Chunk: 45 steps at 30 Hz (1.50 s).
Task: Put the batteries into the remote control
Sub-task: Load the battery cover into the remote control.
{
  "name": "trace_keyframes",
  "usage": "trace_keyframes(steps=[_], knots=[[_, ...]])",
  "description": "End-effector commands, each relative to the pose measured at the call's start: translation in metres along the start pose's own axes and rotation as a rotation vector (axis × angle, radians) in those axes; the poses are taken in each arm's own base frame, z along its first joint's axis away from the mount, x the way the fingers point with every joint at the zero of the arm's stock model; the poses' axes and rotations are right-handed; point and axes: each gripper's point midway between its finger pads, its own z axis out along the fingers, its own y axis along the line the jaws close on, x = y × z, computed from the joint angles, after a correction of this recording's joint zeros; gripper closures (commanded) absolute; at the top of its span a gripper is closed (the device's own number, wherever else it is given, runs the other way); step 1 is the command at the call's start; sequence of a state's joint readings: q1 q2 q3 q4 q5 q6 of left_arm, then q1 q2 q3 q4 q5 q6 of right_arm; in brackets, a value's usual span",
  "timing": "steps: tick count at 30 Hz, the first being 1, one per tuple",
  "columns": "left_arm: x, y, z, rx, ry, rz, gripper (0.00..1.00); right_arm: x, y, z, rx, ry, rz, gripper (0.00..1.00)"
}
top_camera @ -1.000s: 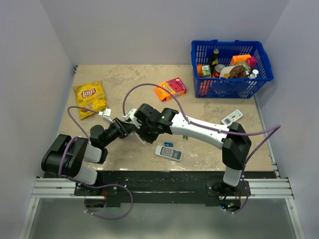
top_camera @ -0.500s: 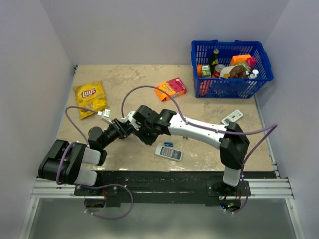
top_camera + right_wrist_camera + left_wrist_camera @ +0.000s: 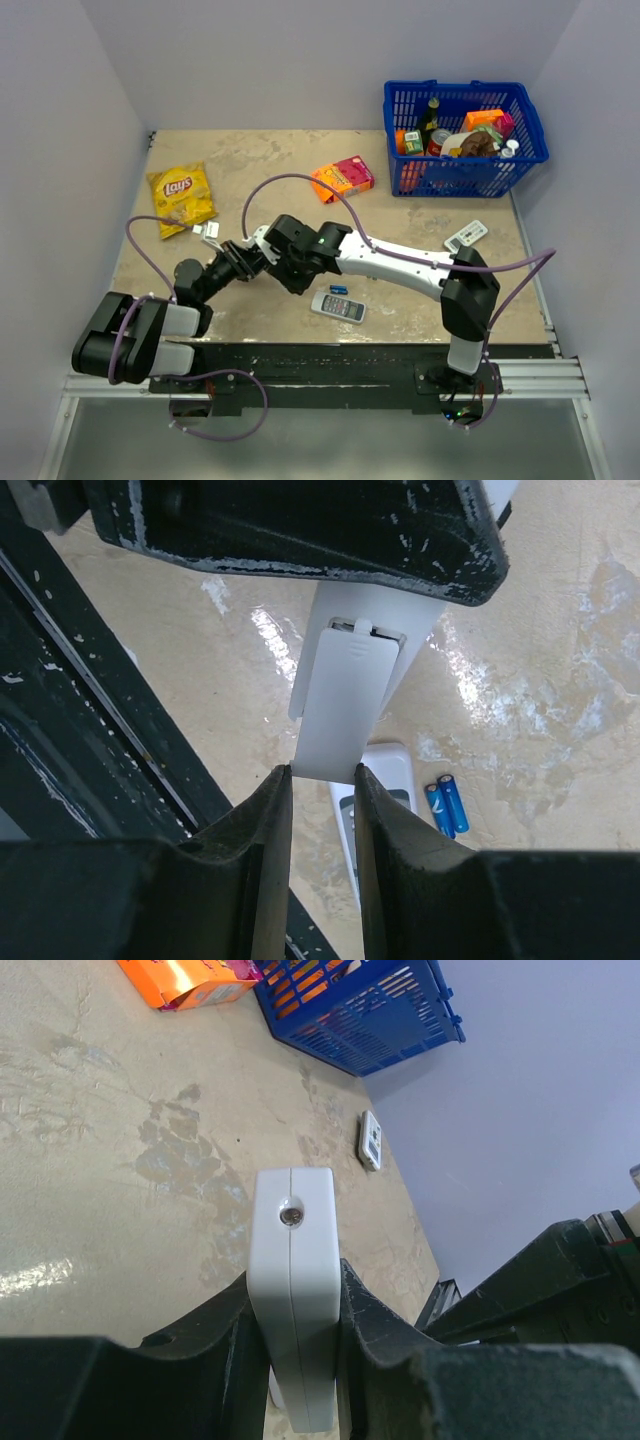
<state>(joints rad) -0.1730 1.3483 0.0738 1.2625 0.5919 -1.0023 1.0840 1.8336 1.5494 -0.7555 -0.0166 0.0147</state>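
My left gripper (image 3: pixel 295 1300) is shut on the slim white remote control (image 3: pixel 293 1260), which points end-on at the left wrist camera and is held above the table. In the right wrist view its back faces me, with the battery cover (image 3: pixel 345 700) slid partly off the body (image 3: pixel 420 630). My right gripper (image 3: pixel 322 775) is shut on the cover's lower end, both fingertips against its edges. From above, the two grippers meet at the table's near left (image 3: pixel 265 250). Two blue batteries lie on the table.
A white remote with a display (image 3: pixel 338 306) lies near the front edge, with a small blue pair (image 3: pixel 445 805) beside it. Farther back are a grey-white remote (image 3: pixel 466 235), a blue basket (image 3: pixel 400 105) of groceries, an orange-pink box (image 3: pixel 342 179) and a Lay's bag (image 3: pixel 181 197).
The left arm's shoulder has swung down and left, and both grippers with the remote have barely moved. Both grips are unchanged.
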Motion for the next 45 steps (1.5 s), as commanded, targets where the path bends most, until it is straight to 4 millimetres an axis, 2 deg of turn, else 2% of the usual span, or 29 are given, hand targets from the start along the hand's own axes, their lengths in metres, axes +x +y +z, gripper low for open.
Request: trace_keyframes(steps=[1, 5, 16, 34, 45], knots=[[-0.063, -0.112, -0.022, 0.433, -0.331, 0.391, 1.00, -0.008, 0.009, -0.010, -0.001, -0.035, -0.002, 1.00], [-0.063, -0.111, -0.022, 0.426, -0.330, 0.383, 1.00, -0.004, 0.010, -0.009, 0.000, -0.021, -0.002, 1.00], [-0.064, -0.116, -0.025, 0.439, -0.342, 0.385, 1.00, 0.001, 0.000, -0.009, 0.065, -0.004, 0.025, 1.00], [-0.063, -0.119, -0.027, 0.452, -0.337, 0.367, 1.00, -0.011, -0.004, -0.010, 0.089, -0.038, 0.036, 1.00], [-0.063, -0.116, -0.024, 0.438, -0.330, 0.358, 1.00, -0.019, 0.002, -0.012, 0.067, -0.058, 0.017, 1.00]])
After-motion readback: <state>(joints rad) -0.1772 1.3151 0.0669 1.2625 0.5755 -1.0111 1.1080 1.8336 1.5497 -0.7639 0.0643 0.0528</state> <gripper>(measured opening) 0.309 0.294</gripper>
